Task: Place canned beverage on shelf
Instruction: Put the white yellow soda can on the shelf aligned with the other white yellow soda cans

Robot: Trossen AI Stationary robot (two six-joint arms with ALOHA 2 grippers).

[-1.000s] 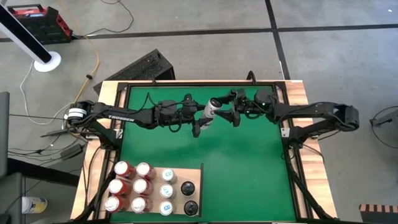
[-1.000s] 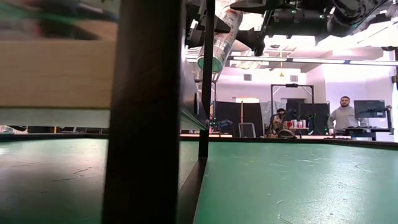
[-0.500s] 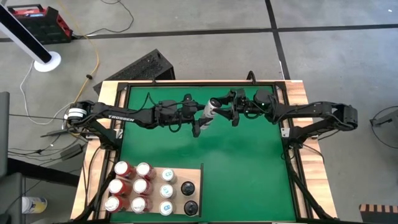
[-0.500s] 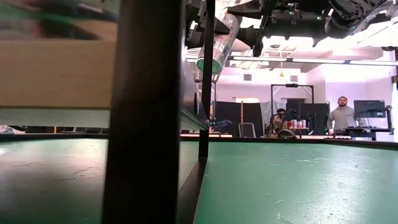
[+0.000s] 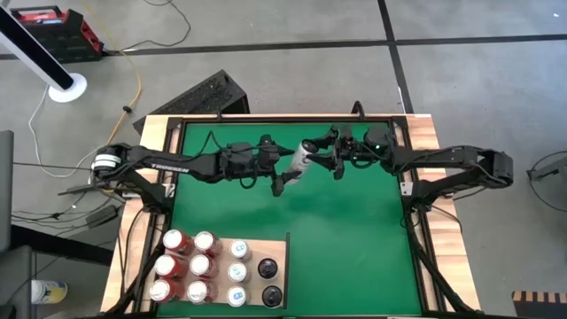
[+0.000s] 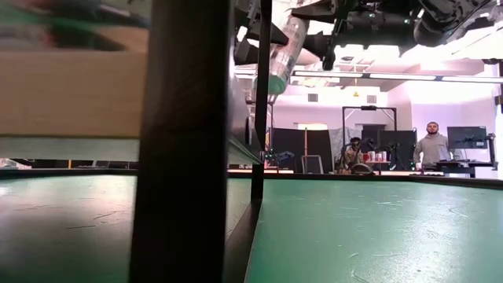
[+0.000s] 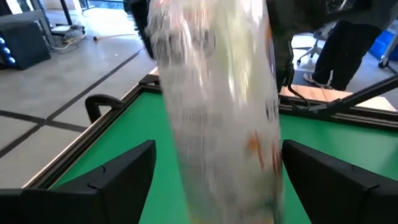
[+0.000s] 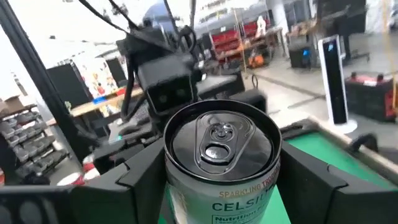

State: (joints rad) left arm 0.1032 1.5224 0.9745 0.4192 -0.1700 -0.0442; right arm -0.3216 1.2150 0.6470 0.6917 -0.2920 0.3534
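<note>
A silver canned beverage (image 5: 301, 159) hangs tilted high above the green mat (image 5: 354, 239) near its far edge, between my two grippers. My right gripper (image 5: 319, 157) is shut on it from the right. My left gripper (image 5: 286, 168) is open, one finger on either side of the can's body (image 7: 217, 124); I cannot tell whether they touch it. In the low view the can (image 6: 284, 51) slants with its green base end lowest. The pale wooden shelf (image 5: 270, 245) lies at the mat's near left with several cans standing on it. My right gripper pinches the can's side wall just below its top rim (image 8: 180, 186) between its two fingers (image 8: 127, 180), which lie across the can. It comes at the can's lid end (image 8: 219, 140), level from the table's right. The can is lifted clear and tilted, base end down.
Red, white and dark cans (image 5: 199, 266) stand in rows on the shelf. In the low view the shelf's board (image 6: 71, 94) and a dark post (image 6: 181, 157) fill the left. Wooden strips and a black frame (image 5: 409, 190) edge the mat. People stand in the room behind (image 6: 431, 145).
The can's lower end has swung a little toward the table's right in my right gripper's hold; it stays tilted and clear of the mat. Both arms have otherwise stayed nearly in place.
</note>
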